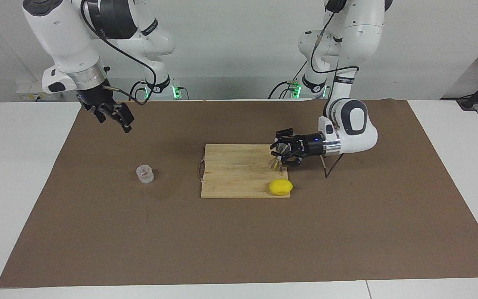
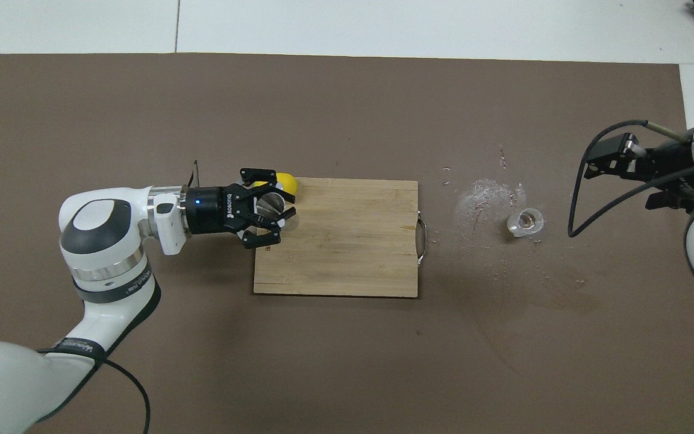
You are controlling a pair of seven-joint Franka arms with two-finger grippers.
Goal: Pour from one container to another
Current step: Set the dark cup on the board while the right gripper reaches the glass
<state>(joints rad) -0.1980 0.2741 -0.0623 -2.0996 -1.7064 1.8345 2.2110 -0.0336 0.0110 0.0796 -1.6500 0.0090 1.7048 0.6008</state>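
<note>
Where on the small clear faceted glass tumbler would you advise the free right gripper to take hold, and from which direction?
Across the side wall of the clear faceted glass tumbler, probably from above: it stands upright, mouth up, alone on the brown mat. The open right gripper hangs nearby, while the left gripper holds the silver metal jigger.

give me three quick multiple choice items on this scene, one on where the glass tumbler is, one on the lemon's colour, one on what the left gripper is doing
1. The glass tumbler stands:
A. on the cutting board
B. on the brown mat toward the right arm's end
C. in the right gripper

2. The lemon is:
A. green
B. red
C. yellow

3. The left gripper is:
A. shut on the metal jigger
B. open and empty
C. holding the lemon

Key: 1 B, it sits alone on the mat. 2 C, plainly yellow. 3 A, the jigger shows between its fingertips over the cutting board.
</note>
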